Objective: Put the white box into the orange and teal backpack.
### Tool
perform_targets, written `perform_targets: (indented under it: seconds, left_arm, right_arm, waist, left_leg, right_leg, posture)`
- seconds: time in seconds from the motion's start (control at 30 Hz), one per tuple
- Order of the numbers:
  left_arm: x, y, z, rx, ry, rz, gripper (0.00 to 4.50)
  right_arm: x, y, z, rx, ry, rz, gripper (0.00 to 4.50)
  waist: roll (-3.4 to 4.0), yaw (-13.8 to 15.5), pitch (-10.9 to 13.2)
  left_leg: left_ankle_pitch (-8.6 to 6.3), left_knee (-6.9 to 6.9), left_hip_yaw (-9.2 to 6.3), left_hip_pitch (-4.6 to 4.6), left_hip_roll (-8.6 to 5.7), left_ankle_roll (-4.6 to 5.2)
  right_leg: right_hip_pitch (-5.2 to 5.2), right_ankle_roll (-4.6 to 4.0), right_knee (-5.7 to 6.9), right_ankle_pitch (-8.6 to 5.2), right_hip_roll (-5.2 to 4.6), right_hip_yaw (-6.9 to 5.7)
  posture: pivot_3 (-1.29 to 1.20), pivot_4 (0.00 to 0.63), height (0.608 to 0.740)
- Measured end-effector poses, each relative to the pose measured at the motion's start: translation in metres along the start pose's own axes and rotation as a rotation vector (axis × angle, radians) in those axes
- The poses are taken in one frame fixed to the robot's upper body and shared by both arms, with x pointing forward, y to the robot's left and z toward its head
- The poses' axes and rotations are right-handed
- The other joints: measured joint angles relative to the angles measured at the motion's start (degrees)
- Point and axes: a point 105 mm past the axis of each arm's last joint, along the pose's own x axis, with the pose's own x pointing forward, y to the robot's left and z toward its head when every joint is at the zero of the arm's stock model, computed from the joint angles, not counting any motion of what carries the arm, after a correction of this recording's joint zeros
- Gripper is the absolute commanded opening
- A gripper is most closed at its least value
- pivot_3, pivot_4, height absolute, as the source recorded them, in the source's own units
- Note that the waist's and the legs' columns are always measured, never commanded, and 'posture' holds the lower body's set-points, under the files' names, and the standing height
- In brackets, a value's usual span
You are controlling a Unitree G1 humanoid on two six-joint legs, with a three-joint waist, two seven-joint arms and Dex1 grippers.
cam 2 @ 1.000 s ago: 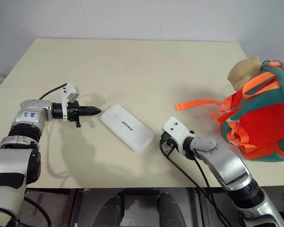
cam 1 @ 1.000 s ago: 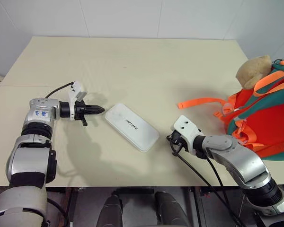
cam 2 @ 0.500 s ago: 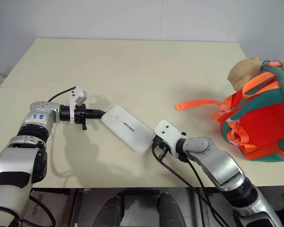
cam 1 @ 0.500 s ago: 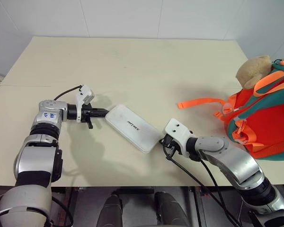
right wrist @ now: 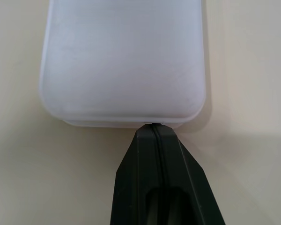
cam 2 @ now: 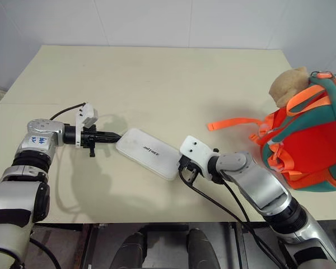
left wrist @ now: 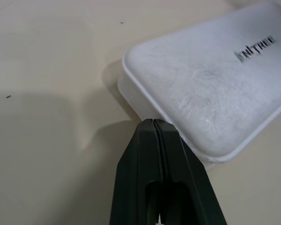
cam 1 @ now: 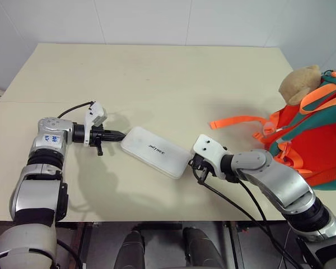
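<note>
Pale worktop [cam 1: 173, 73] against a white wall. My left claw [cam 1: 119, 134] and right claw [right wrist: 153, 127], each with fingers pressed together and holding nothing, meet opposite short ends of the white box [cam 1: 155, 152], tips at its rim. The box lies flat between them, long axis running claw to claw. The orange and teal backpack [cam 1: 316, 140] stands well apart on my right, so I judge the right arm nearer to it.
</note>
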Motion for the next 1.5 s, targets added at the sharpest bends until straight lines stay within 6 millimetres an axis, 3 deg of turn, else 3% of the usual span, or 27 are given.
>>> perform_targets:
  seconds: [0.3,0.67,1.03,1.23,1.33,1.4,1.5]
  left_arm:
    - [-0.013,-0.027,-0.015,0.026,0.085,-0.086,0.02]
    - [-0.016,-0.059,-0.019,0.046,0.171,-0.141,0.02]
    - [-0.015,-0.056,-0.018,0.042,0.167,-0.085,0.02]
    - [-0.02,-0.057,-0.022,0.019,0.175,-0.066,0.02]
    - [-0.027,-0.057,-0.027,0.015,0.205,-0.029,0.02]
    - [-0.037,-0.055,-0.032,0.007,0.227,0.009,0.42]
    - [-0.048,-0.051,-0.027,-0.048,0.2,0.071,1.21]
  right_arm:
    - [0.002,-0.012,0.001,-0.02,0.0,-0.031,0.0]
    - [0.0,-0.019,0.0,-0.054,-0.003,-0.042,0.0]
    - [-0.003,-0.022,0.0,-0.099,-0.013,-0.035,0.0]
    - [-0.007,-0.031,-0.012,-0.113,0.02,-0.057,0.0]
    - [-0.011,-0.04,-0.023,-0.116,0.058,-0.085,0.0]
    - [-0.014,-0.048,-0.029,-0.122,0.077,-0.113,0.17]
    - [-0.021,-0.063,-0.03,-0.148,0.064,-0.176,0.9]
  waist:
    - [0.01,-0.03,0.01]
    - [0.02,0.01,0.01]
    - [0.02,0.01,0.01]
    - [0.03,-0.07,0.02]
    - [0.03,-0.02,0.02]
    - [0.03,-0.11,0.02]
    - [0.05,-0.05,0.04]
  left_leg:
    - [0.0,-0.04,-0.01,0.01,0.02,0.0]
    - [-0.01,-0.03,0.0,0.01,0.02,0.0]
    - [-0.01,-0.03,0.0,0.01,0.02,0.0]
    - [-0.03,-0.05,0.01,0.01,0.02,0.01]
    - [-0.04,-0.06,0.01,0.01,0.02,0.01]
    - [-0.04,-0.06,0.03,0.0,0.02,0.01]
    - [-0.04,-0.04,0.03,0.01,0.02,0.01]
  right_leg:
    - [-0.01,-0.05,0.01,-0.03,0.0,0.0]
    - [-0.01,-0.11,-0.01,-0.06,-0.01,0.0]
    - [-0.01,-0.13,-0.04,-0.07,-0.01,0.0]
    - [-0.02,-0.15,-0.08,-0.08,-0.02,0.01]
    - [-0.02,-0.7,-0.09,-0.37,-0.03,0.01]
    - [-0.02,-0.86,-0.1,-0.46,-0.03,0.02]
    - [-0.02,-0.98,-0.1,-0.53,-0.03,0.02]
  posture:
    - [0.0,0.15,0.74]
    - [0.0,0.15,0.74]
    - [0.0,0.15,0.74]
    - [0.0,0.15,0.74]
    - [0.0,0.15,0.74]
    - [0.0,0.15,0.74]
    - [0.0,0.15,0.74]
